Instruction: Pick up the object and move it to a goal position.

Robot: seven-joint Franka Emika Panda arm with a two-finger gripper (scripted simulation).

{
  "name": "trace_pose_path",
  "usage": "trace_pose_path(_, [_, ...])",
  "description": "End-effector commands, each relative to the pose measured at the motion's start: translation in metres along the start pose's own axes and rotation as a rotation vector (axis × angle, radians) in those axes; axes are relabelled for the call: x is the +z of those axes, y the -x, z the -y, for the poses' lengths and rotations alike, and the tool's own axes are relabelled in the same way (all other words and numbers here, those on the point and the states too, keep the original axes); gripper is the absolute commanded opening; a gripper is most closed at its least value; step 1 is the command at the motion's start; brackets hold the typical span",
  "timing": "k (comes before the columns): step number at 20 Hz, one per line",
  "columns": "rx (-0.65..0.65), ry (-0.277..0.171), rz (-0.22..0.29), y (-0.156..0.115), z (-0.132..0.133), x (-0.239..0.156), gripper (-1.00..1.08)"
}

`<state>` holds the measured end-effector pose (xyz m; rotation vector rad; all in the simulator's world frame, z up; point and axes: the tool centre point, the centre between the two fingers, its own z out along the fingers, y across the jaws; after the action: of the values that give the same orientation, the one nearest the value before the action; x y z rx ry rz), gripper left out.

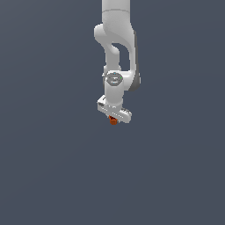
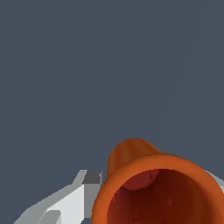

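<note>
While the cup hangs off the gripper, these are the weak spots:

Cup [image 1: 114, 121]: tiny orange-red cylinder, sits right under the gripper [image 1: 114, 119] in the exterior view, poking out below the white hand. No table edge or surface line shows anywhere, just flat grey, so height above any support can't be judged.

Grip: fingers pinching the cup, judged from the wrist view, where the cup [image 2: 159, 188] fills the lower frame, open mouth toward the cam, w/ a white finger [image 2: 65, 203] tight against one side. Other finger barely visible at the frame edge; contact there can't be confirmed.

Risk 1, slip: hold looks to be on a curved wall. Fast accel or a hard stop could let the cup rotate or slide out.

Risk 2, tilt: cup axis is not square to the fingers as far as the wrist view shows. If it pivots between the pads, release pose at goal will be off.

Risk 3, goal: no goal marker visible in either view, so overshoot can't be checked from here.

Risk 4, squeeze: small thin rim; too much force may pop it out sideways.
</note>
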<state>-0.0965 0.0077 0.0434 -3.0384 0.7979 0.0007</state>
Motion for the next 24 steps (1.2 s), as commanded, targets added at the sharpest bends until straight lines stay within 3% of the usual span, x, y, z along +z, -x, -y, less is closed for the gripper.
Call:
trace_pose_path(1, [0.0,-0.001,-0.001,-0.003,0.001,-0.007,-1.0])
trace_pose_path(10, [0.0,0.0,-0.001,-0.027,0.007,-0.054,-1.0])
trace_pose_path(24, [0.001,0.0,-0.001,-0.091,0.023,-0.174,-1.0])
